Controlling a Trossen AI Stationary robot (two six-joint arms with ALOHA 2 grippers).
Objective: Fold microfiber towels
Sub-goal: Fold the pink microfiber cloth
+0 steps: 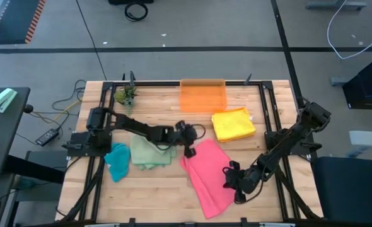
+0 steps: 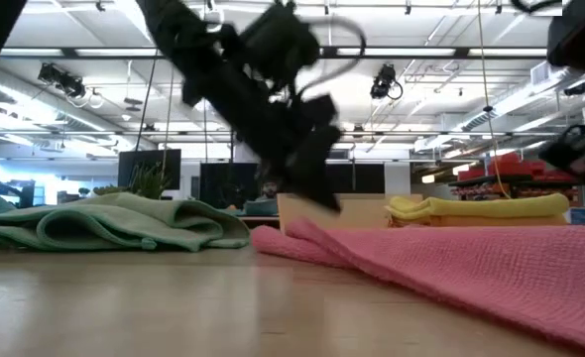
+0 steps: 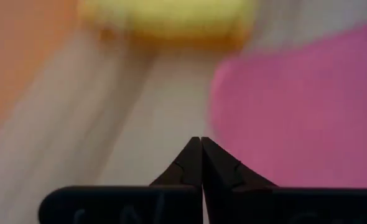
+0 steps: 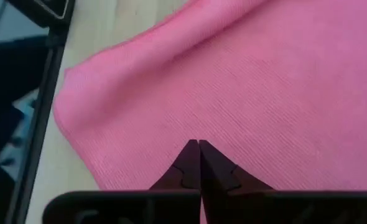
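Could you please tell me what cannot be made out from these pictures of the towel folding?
- Right gripper: right wrist view shows shut tips over the pink towel; whether cloth is pinched cannot be told.
- Left gripper: shut; its wrist view blurs the yellow towel.
- Teal towel: mostly cut off at the left edge of the low view.
- Towel tags: too small.

Robotics lab in an open industrial hall. Grey concrete floor (image 1: pixel 192 25) with dark tape lines and loose cables (image 1: pixel 135 9). Wooden tabletop (image 1: pixel 161 189) in a black metal frame (image 1: pixel 271 113), two arms mounted at its side edges. Low view: exposed ceiling, strip lights (image 2: pixel 104 55), dark monitors (image 2: pixel 149 164), red shelving (image 2: pixel 511 188) behind.
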